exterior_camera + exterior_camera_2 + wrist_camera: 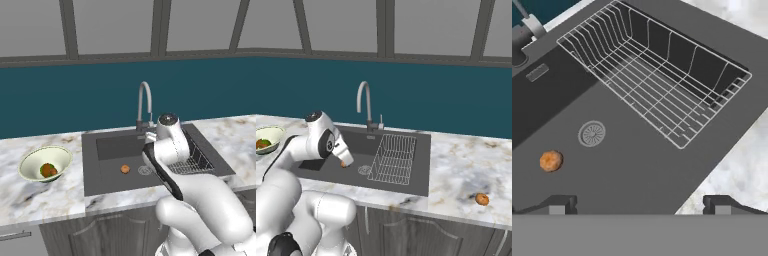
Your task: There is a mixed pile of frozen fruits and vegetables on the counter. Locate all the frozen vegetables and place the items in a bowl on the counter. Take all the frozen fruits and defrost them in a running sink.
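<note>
Your gripper (640, 204) hangs wide open and empty over the sink (107, 177), where one orange fruit (550, 161) lies beside the drain (592, 133). The wire rack (657, 75) fills the basin's right side. Another orange piece (482, 199) sits on the bench (466, 170); the bowl (31, 161) holds the vegetables (48, 170).

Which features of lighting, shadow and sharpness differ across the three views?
Left base view: even light, dim shading inside the sink. Right base view: a soft shadow beside the orange piece on the counter. Hand view: crisp wire rack, no glare, open gripper.

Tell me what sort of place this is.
A rendered kitchen, it seems: a dark sink with a curved faucet and wire rack, set in a marble counter over cabinets.
</note>
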